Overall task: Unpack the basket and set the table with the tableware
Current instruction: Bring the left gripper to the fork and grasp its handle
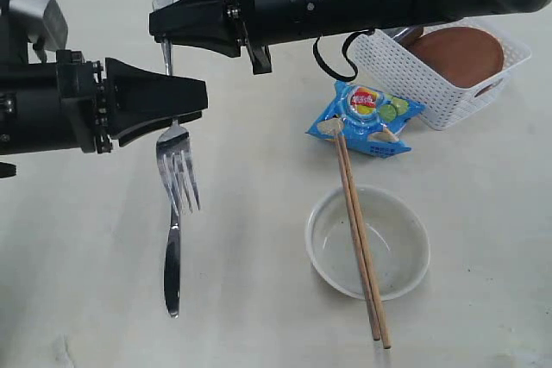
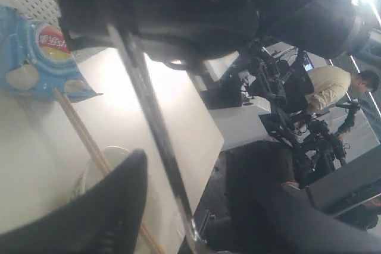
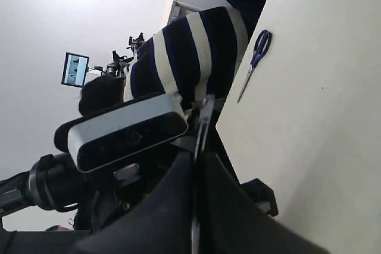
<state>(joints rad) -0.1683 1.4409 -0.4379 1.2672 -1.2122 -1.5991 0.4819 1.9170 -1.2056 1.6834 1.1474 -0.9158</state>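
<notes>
Holding the fork [image 1: 177,170] tines-down above the tabletop [image 1: 86,299], between two grippers.
The right gripper [image 1: 162,34] grasps its handle; whether the left gripper [image 1: 200,102] has clenched I cannot tell. A release too soon would likely drop it onto the knife [image 1: 172,269] lying below. The basket [image 1: 397,71] holds a plate [image 1: 461,53]; the bowl [image 1: 401,252] carries only chopsticks [image 1: 359,239].

Glossy steel fork [image 1: 177,174], seemingly wooden chopsticks [image 1: 355,239]
</notes>
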